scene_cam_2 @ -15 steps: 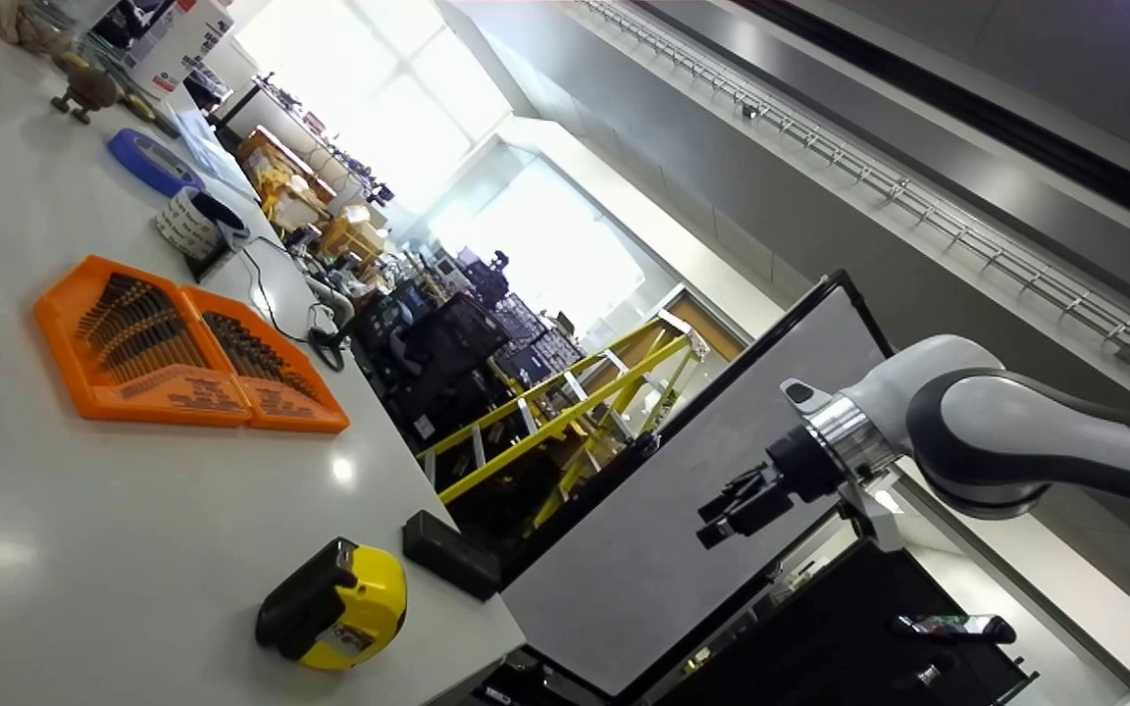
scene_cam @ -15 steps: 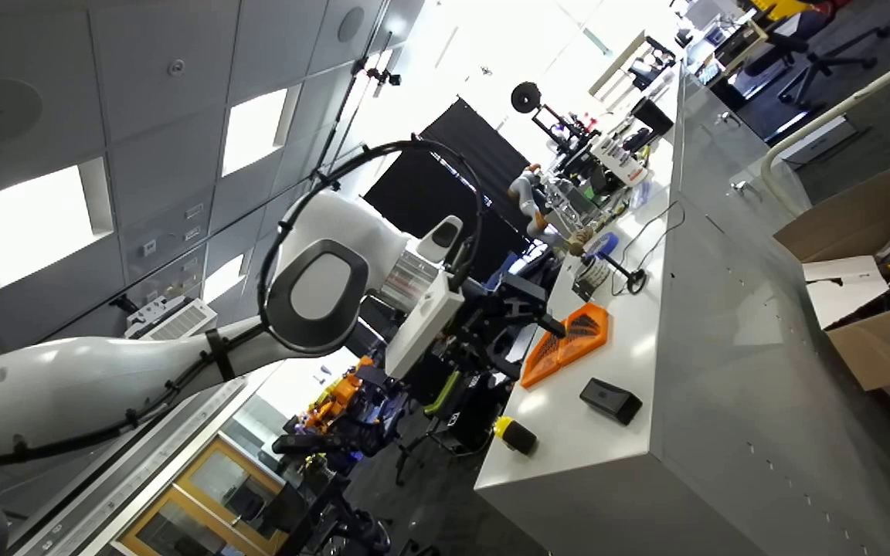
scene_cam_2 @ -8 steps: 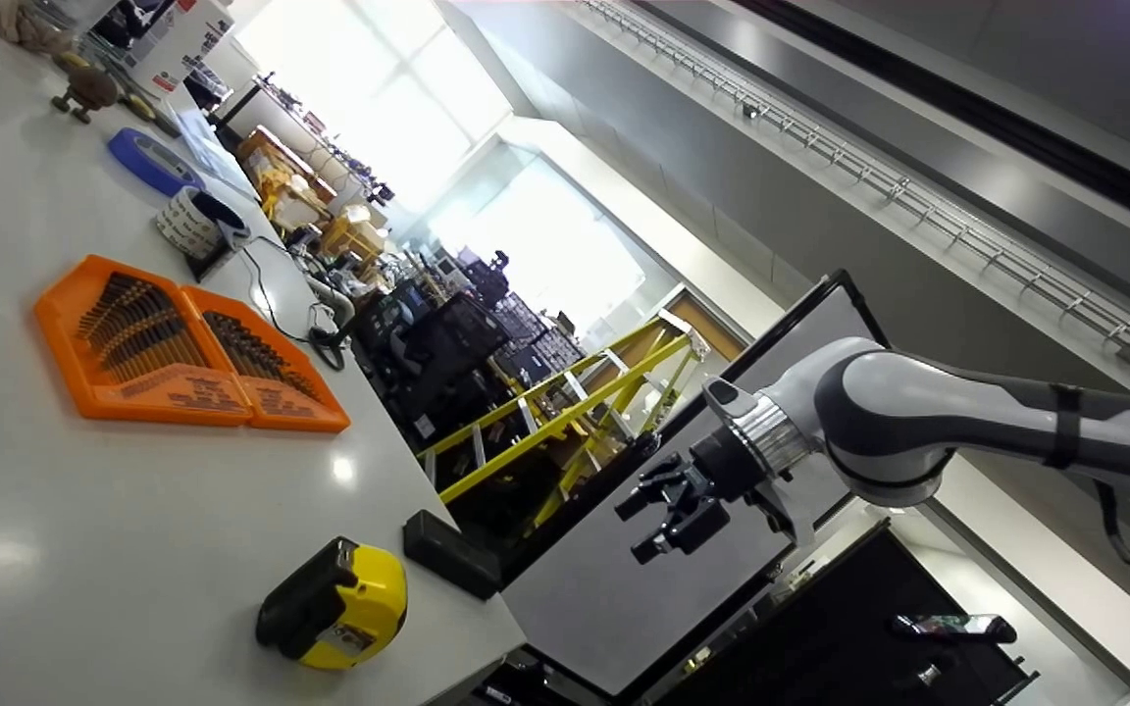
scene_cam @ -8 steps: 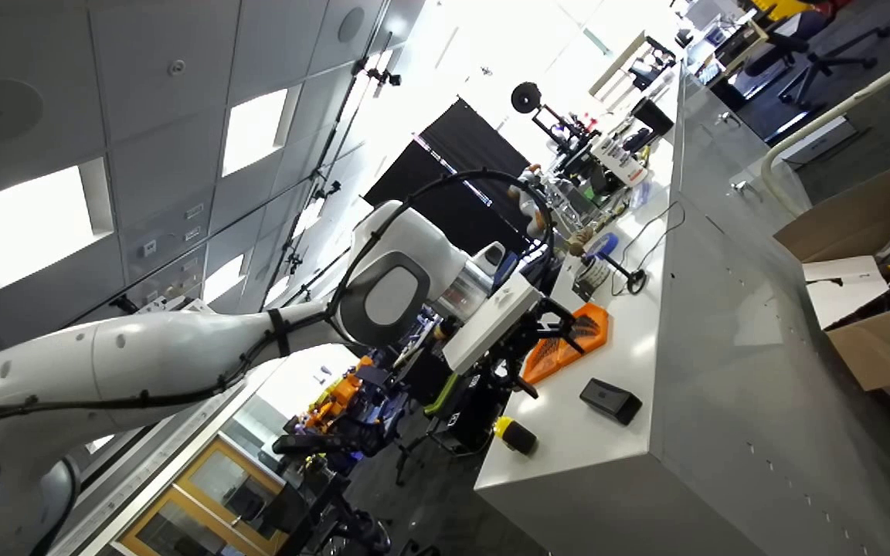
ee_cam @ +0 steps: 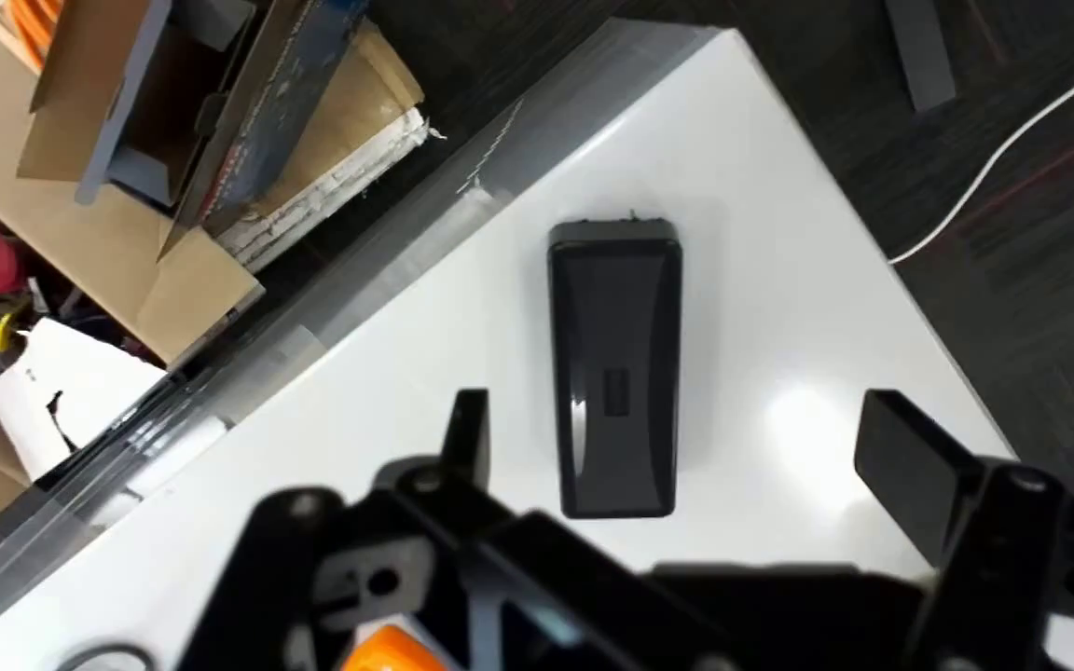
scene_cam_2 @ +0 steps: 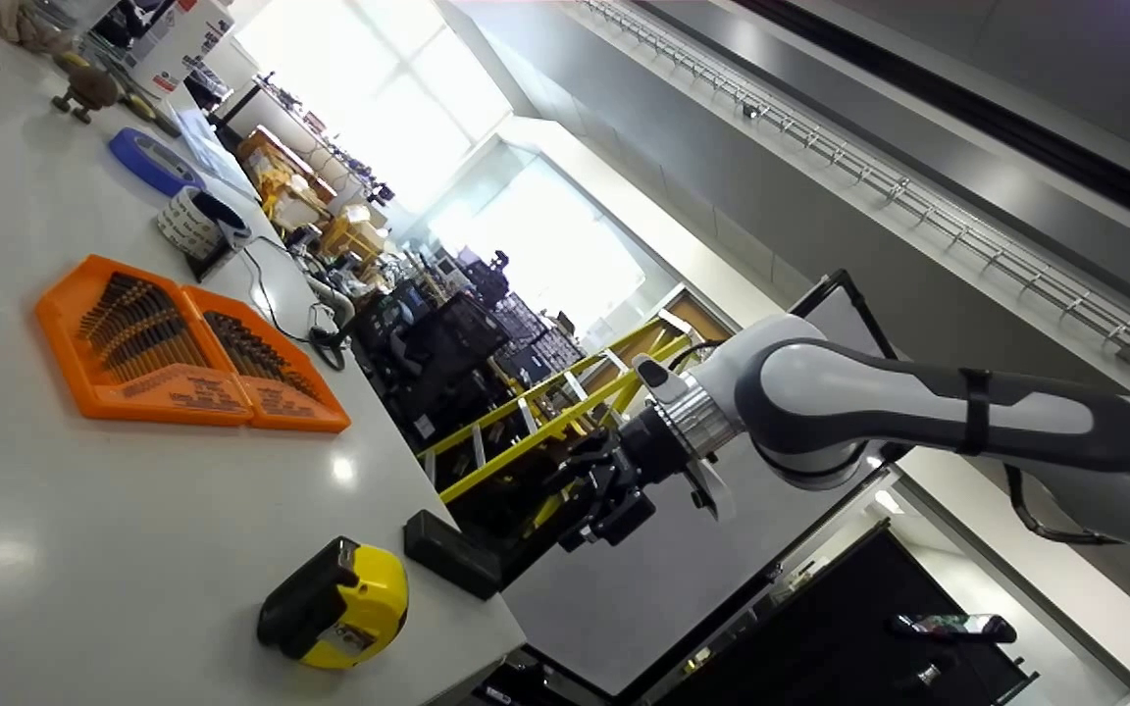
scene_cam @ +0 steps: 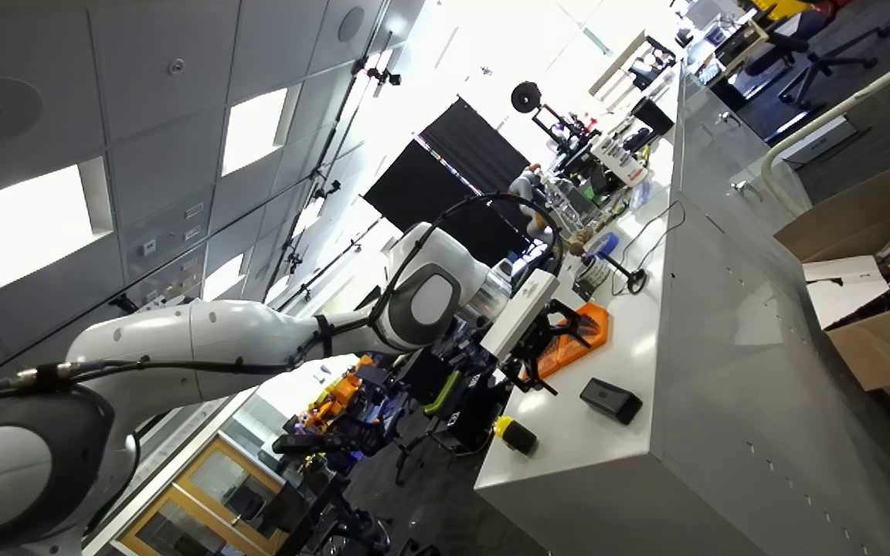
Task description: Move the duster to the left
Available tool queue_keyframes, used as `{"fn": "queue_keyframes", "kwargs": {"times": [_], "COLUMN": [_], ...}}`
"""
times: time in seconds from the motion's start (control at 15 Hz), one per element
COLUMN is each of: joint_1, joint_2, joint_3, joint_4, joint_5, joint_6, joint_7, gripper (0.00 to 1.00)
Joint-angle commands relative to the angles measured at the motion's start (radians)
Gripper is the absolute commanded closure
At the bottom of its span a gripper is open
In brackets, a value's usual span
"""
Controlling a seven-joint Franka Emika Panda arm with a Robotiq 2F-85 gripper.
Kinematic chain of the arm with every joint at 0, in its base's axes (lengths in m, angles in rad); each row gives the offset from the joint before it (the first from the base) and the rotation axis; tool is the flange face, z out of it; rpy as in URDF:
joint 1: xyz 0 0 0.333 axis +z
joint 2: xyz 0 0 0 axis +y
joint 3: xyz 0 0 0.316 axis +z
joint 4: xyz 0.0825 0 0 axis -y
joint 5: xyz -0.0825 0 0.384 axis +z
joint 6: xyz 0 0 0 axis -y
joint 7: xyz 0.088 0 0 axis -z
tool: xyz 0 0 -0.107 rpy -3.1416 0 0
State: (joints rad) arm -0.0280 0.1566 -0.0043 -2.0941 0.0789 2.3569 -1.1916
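One black duster (ee_cam: 616,373) lies flat on the white bench (ee_cam: 761,252), below the end effector (ee_cam: 672,443) and apart from it; in the wrist view it shows in the gap between the two fingers (ee_cam: 910,480). Those fingers are spread wide, neither of them touching the duster, which shows closer to one than to the other and reaches forward past both tips. Ahead of the end effector, beyond the duster's far end, the bench runs out to a corner. Off to one side, past the bench edge, are cardboard boxes (ee_cam: 94,261) with their flaps up. In both exterior views a yellow and black tape measure (scene_cam_2: 334,603) rests on the bench near the duster, also lower than the end effector. In an exterior view the end effector partly hides an orange case (scene_cam: 598,320), which lies unfolded on the bench; drill bits (scene_cam_2: 138,328) fill both halves. Past the case, farther from the end effector, are a roll (scene_cam_2: 182,224) with printing on its side and, beyond that, a blue ring (scene_cam_2: 141,169). A yellow ladder (scene_cam_2: 565,420) stands behind the end effector in an exterior view.
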Motion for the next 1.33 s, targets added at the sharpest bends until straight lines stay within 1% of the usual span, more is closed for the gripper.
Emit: {"fn": "queue_keyframes", "kwargs": {"times": [0.0,0.2,0.47,0.8,1.0,1.07,1.13,1.27], "joint_1": [0.002,-0.003,-0.009,-0.013,-0.009,-0.01,-0.01,-0.011], "joint_2": [0.077,0.133,0.19,0.231,0.247,0.251,0.254,0.257], "joint_3": [0.02,0.035,0.06,0.096,0.104,0.106,0.107,0.108], "joint_4": [0.043,0.05,0.056,0.069,0.075,0.076,0.077,0.079], "joint_5": [-0.061,-0.075,-0.059,-0.049,-0.061,-0.063,-0.066,-0.067], "joint_6": [0.104,0.176,0.222,0.206,0.203,0.204,0.203,0.201], "joint_7": [0.027,0.045,0.074,0.118,0.145,0.153,0.153,0.157], "gripper": [0.0,0.0,0.0,0.0,0.0,0.25,0.26,0.41]}}
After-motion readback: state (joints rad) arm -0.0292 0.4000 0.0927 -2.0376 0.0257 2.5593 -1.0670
